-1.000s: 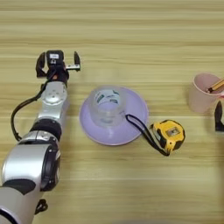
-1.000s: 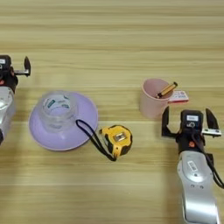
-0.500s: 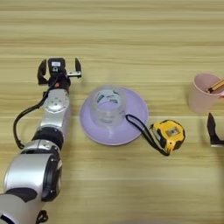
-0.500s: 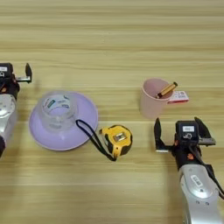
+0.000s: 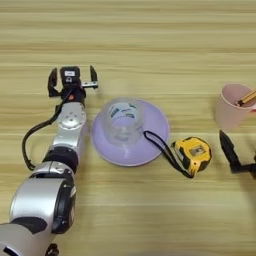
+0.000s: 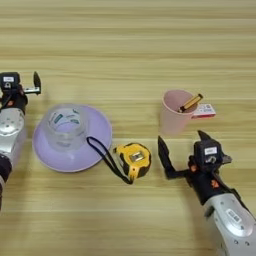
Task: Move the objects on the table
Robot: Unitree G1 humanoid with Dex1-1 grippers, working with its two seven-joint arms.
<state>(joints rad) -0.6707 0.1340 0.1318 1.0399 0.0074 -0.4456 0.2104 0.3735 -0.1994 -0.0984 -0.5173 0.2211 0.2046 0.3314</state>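
Note:
A wide clear tape roll [image 5: 120,121] stands on a lavender plate [image 5: 152,145] at the centre left of the table [image 5: 150,35]. Right of the plate lies the yellow-and-black tape measure [image 6: 134,160], its black cord [image 6: 102,157] looping onto the plate's rim. The pink cup [image 6: 175,112] holds a pencil [image 6: 191,102] leaning right. My left gripper [image 5: 73,75] is open, just left of and behind the plate, touching nothing. My right gripper [image 6: 181,140] is open wide on the near side of the cup, its left finger [image 6: 162,155] close to the tape measure.
A small red-and-white flat item [image 6: 204,111] lies right behind the cup. My left forearm [image 5: 67,135] runs along the plate's left side. A black cable [image 5: 32,145] loops out from that arm. Bare wood fills the far half of the table.
My right gripper has swung left and nearer, from right of the cup to in front of it, towards the tape measure. My left gripper has drifted a little nearer and rightward, towards the plate.

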